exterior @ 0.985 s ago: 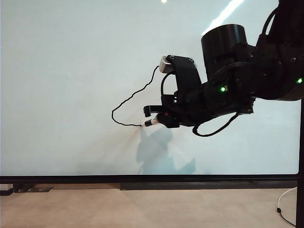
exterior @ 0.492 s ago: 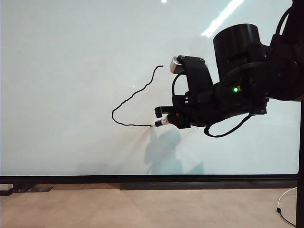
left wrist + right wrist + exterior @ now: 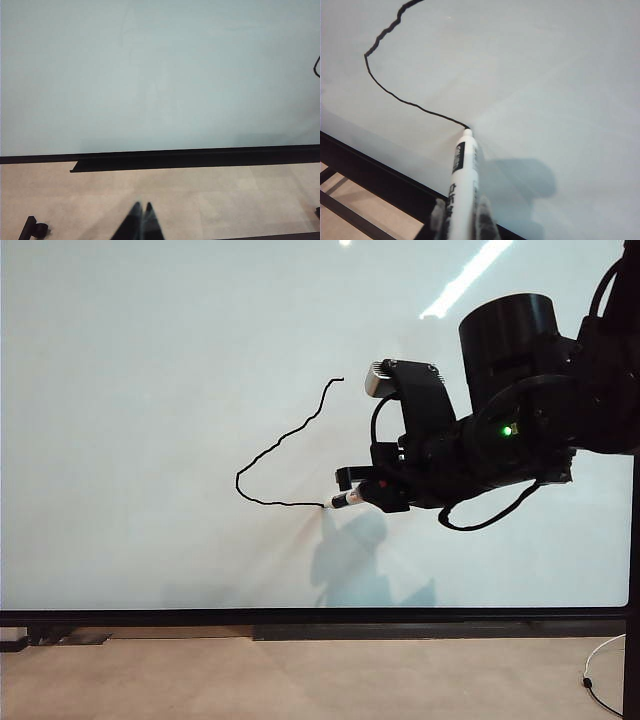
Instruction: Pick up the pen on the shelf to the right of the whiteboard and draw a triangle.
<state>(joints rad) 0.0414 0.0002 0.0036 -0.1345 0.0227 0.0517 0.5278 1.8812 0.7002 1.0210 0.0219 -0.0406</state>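
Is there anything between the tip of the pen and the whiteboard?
No. In the right wrist view the pen, held by the right gripper, touches the whiteboard at the end of the drawn line.

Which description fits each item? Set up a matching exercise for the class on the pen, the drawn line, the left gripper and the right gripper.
Items:
1. pen
2. drawn line
3. left gripper
4. right gripper

Descriptions:
A. shut, holding nothing, away from the whiteboard
B. tip on the whiteboard
C. shut on the pen
D. black, wobbly, triangle unfinished

Pairs: 1-B, 2-D, 3-A, 4-C
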